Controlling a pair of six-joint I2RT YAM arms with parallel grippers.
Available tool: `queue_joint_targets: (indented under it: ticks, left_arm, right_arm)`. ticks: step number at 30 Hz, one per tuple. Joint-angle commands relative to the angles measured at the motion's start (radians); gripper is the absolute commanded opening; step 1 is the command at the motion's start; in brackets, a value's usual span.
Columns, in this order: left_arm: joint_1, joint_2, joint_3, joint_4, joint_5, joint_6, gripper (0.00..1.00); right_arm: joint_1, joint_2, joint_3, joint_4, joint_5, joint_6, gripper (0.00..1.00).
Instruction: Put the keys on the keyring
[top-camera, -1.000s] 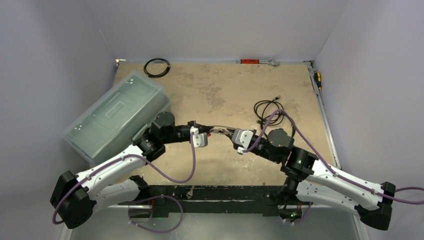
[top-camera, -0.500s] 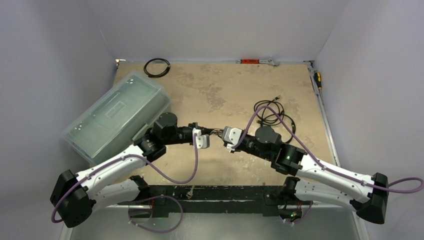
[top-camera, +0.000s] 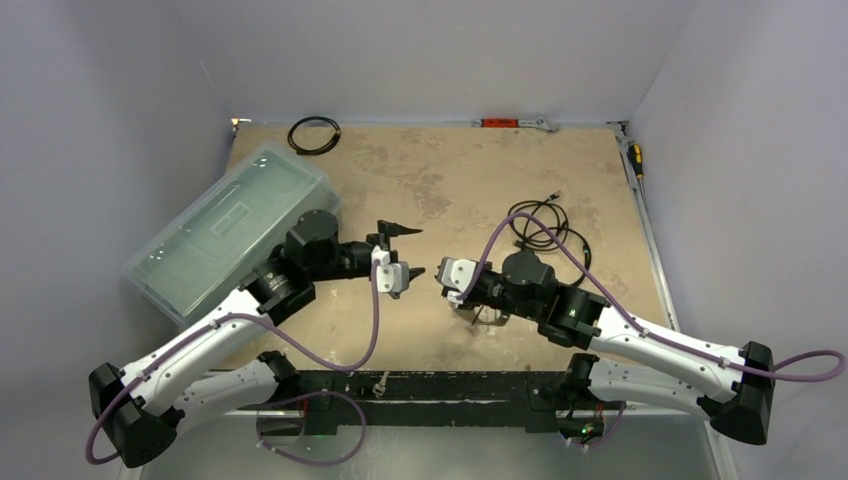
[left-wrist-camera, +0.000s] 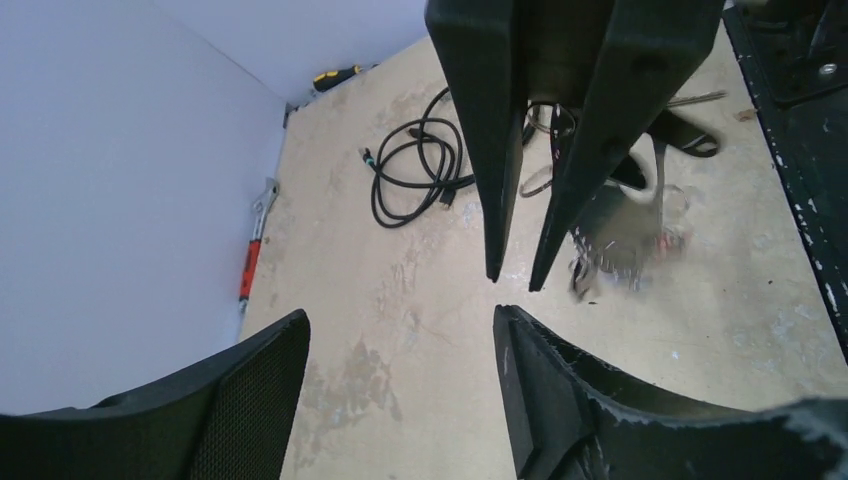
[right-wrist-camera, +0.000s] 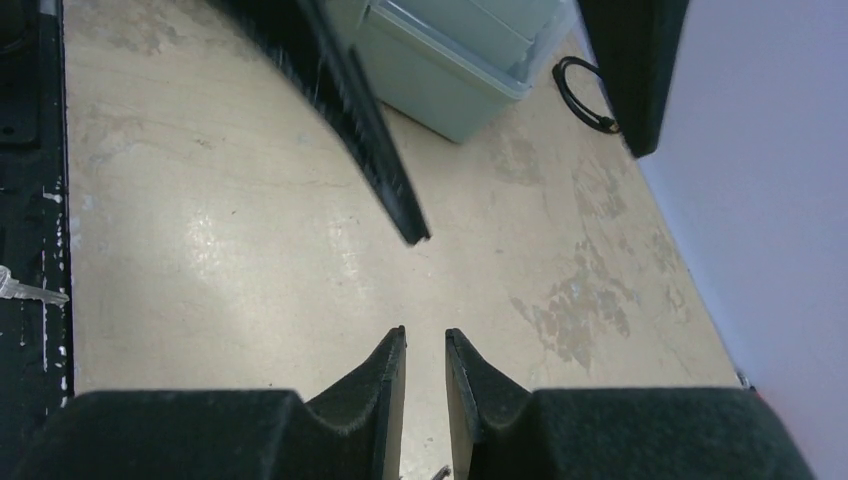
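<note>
My left gripper (top-camera: 419, 251) stands wide open over the table's middle, with nothing between its fingers (left-wrist-camera: 399, 315). Facing it a short way right, my right gripper (top-camera: 441, 281) has its jaws drawn to a narrow slit (right-wrist-camera: 425, 332); a sliver of metal shows deep between them. In the left wrist view the right fingers (left-wrist-camera: 495, 180) point down, and the thin silvery keyring (left-wrist-camera: 541, 178) shows behind them. A blurred bunch of keys (left-wrist-camera: 612, 258) dangles from it, hanging under the right wrist (top-camera: 487, 318) above the table.
A pale lidded plastic bin (top-camera: 232, 228) lies at the left. A black coiled cable ring (top-camera: 314, 134) sits at the back left, a loose black cable (top-camera: 540, 222) behind the right arm. A single key (right-wrist-camera: 25, 290) rests on the black front rail. Tools line the back edge (top-camera: 510, 123).
My left gripper has opened wide and risen. The right arm has sunk a little, and the bunch of keys now swings beneath it.
</note>
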Motion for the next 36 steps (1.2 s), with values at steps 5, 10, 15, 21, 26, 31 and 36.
queue_joint_targets:
  ticks: [5,10,15,21,26,31,36]
  left_arm:
    - [-0.002,0.093,0.220,-0.312,0.087,0.018,0.64]
    - [-0.001,0.141,0.154,-0.187,0.125,-0.120,0.66]
    - [-0.002,0.189,0.115,-0.120,0.048,-0.187,0.64]
    - [0.000,0.102,-0.004,0.069,-0.346,-0.298,0.65]
    - [0.000,-0.017,-0.123,0.251,-0.499,-0.349,0.76]
    - [-0.001,-0.058,-0.173,0.343,-0.727,-0.428,0.90]
    - [-0.002,-0.018,-0.127,0.311,-0.820,-0.522,0.93]
  right_arm:
    - [0.008,-0.038,0.050,0.011,-0.001,-0.019,0.00]
    - [0.008,-0.063,0.052,0.024,0.003,-0.017,0.00]
    - [0.008,-0.033,0.037,0.127,0.015,-0.002,0.00]
    - [0.008,0.101,0.027,0.297,0.035,0.048,0.00]
    - [0.005,0.223,0.078,0.375,0.077,0.050,0.00]
    - [-0.027,0.358,0.192,0.239,0.368,0.256,0.02]
    - [-0.148,0.402,0.247,-0.046,0.341,0.626,0.54]
